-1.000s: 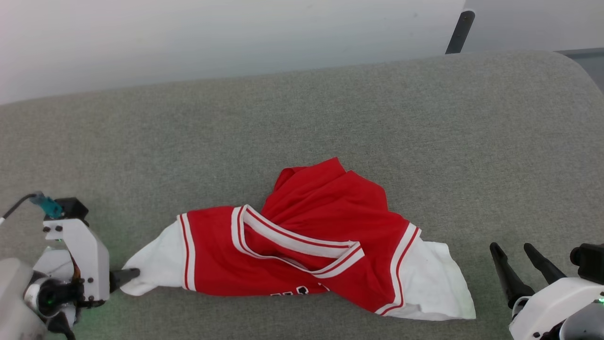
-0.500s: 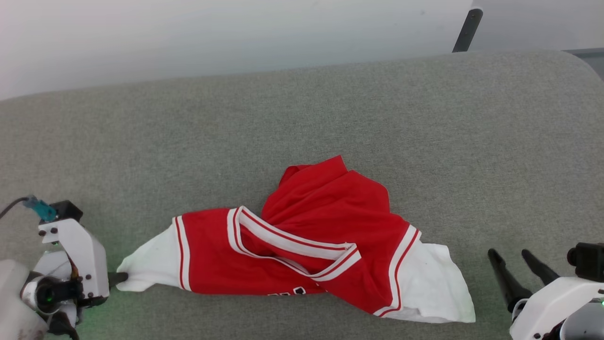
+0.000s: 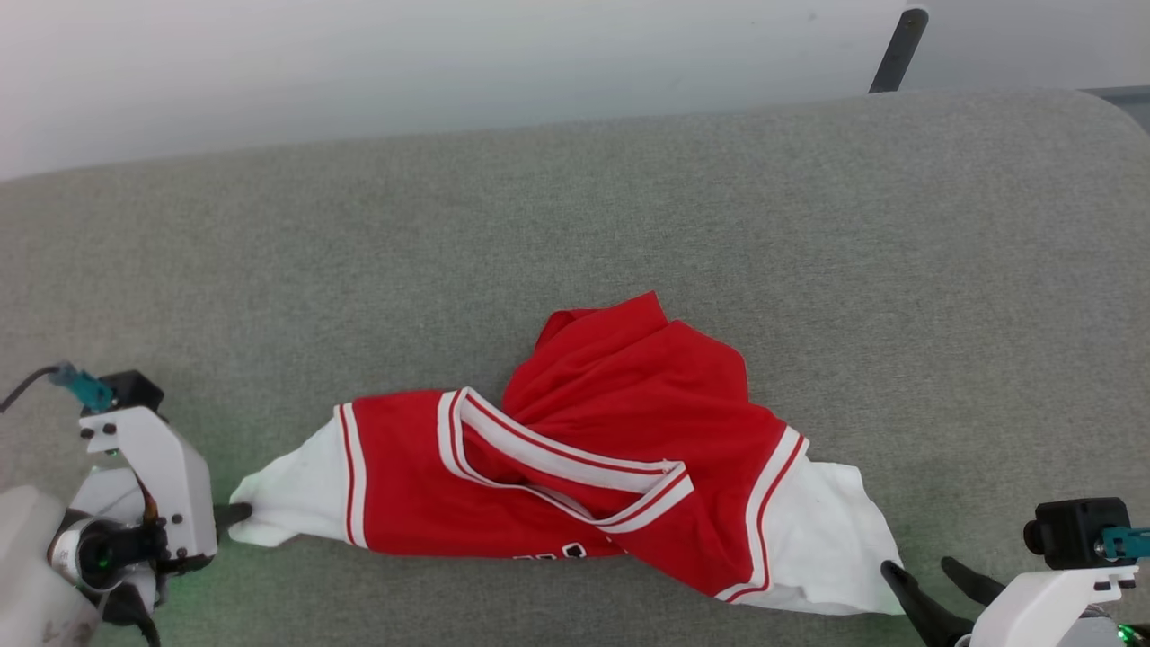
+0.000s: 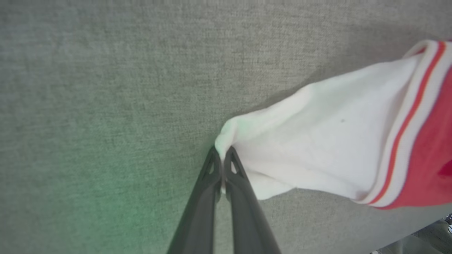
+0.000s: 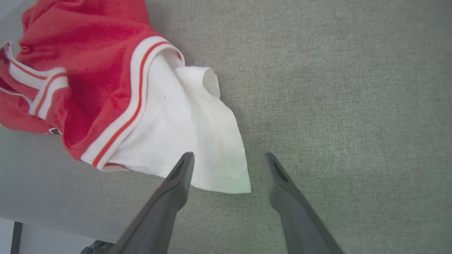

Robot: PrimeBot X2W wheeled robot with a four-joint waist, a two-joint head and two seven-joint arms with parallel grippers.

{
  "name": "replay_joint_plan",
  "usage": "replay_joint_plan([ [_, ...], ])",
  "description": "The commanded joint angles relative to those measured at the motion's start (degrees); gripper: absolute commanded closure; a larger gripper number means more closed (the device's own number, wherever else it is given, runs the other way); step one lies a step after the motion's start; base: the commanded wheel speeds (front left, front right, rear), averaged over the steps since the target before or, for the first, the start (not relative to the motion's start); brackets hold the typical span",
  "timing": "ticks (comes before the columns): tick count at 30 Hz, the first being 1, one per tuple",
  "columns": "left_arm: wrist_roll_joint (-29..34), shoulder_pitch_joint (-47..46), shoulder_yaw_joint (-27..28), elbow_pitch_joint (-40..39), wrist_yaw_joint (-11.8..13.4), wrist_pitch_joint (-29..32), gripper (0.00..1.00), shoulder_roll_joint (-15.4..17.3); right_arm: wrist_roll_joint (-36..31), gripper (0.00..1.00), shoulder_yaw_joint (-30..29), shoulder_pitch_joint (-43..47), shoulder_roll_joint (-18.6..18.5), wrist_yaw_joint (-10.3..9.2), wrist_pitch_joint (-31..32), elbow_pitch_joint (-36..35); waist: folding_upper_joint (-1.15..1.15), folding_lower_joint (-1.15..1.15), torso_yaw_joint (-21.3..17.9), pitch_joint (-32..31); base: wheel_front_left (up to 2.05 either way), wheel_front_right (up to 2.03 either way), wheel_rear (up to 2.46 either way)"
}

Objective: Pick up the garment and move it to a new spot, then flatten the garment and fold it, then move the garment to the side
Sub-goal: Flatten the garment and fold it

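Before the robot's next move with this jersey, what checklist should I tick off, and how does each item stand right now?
1. Left gripper shut on the tip of the left white sleeve: ok.
2. Amount of cloth pinched there: small, just a thin pinch.
3. Right gripper open for a grasp: ok.
4. Corner of the right white sleeve lined up between the right fingers: ok; not yet gripped.
5. Flatness of the red jersey: not ok, bunched and twisted mid-body.

Grey fabric surface [image 3: 575, 225], slanted dark post [image 3: 898, 49] beyond.
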Motion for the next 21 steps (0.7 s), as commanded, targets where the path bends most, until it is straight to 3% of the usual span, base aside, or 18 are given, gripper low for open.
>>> replay_joint_plan([
  [1, 0.17, 0.03, -0.66, -0.30, -0.26, -0.35, 1.00, -1.94, -0.72, 0.00, -0.15, 0.41, 0.26, 0.00, 0.63, -0.13, 0.00, 0.00, 0.21, 0.42, 0.00, 0.00, 0.00],
  [14, 0.92, -2.41, -0.96, -2.22, -0.70, -1.30, 1.00, -3.06, -1.36, 0.00, 0.43, -5.43, 2.06, 0.00, 3.23, 8.87, 0.00, 0.00, 2.49, 4.12, 0.00, 0.00, 0.00],
  [15, 0.94, -2.48, -0.96, -2.16, -0.73, -1.42, 1.00, -3.10, -1.05, 0.09, 0.65, -5.86, 2.18, 0.00, 3.68, 9.93, 0.00, 0.00, 2.62, 4.26, 0.00, 0.00, 0.00],
  [17, 1.04, -2.66, -1.06, -2.06, -0.66, -1.51, 1.00, -3.23, -1.48, 1.00, 1.42, -6.56, 1.81, 0.00, 4.58, 11.76, 0.00, 0.00, 2.93, 4.46, 0.00, 0.00, 0.00],
  [21, 0.95, -2.97, -1.13, -1.62, -0.75, -1.85, 1.00, -3.68, -0.15, 1.00, 2.75, -7.58, 1.50, 0.02, 6.60, 14.32, 0.00, 0.00, 3.50, 4.54, 0.00, 0.00, 0.00],
])
